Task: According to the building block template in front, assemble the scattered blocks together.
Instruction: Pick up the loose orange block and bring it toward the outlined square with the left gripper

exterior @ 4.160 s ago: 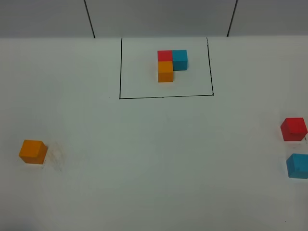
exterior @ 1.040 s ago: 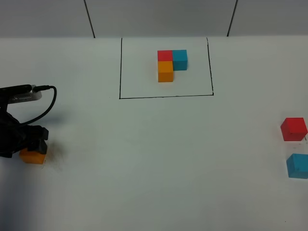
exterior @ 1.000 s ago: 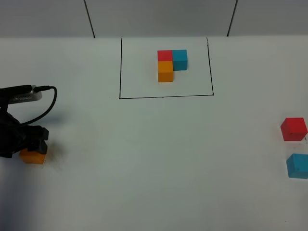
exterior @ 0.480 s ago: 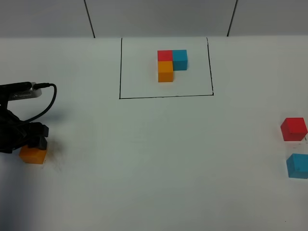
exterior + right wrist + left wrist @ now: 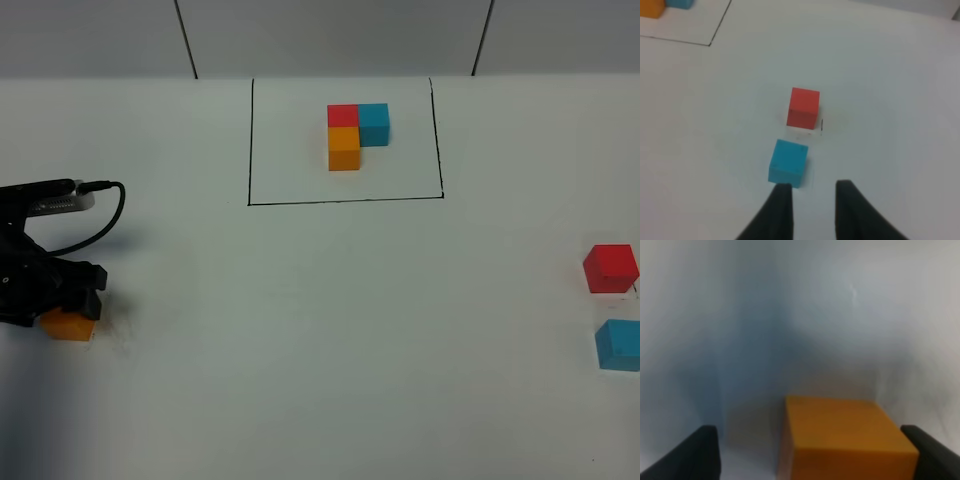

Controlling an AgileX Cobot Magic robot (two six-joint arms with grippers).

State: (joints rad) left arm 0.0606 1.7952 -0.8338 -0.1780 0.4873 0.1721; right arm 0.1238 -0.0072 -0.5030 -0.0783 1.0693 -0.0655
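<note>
Left wrist view: the left gripper [image 5: 807,440] stands released, straddling the orange cube [image 5: 850,435] off-centre, far out left and well apart from the template [image 5: 357,135], so an uneven squeeze could twist it or shove it away.

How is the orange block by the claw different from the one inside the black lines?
The orange block by the left claw sits alone; the framed orange block touches a red block. The claw's fingers straddle the first; no claw is near the second. Black lines frame only the second. Both are orange cubes.
</note>
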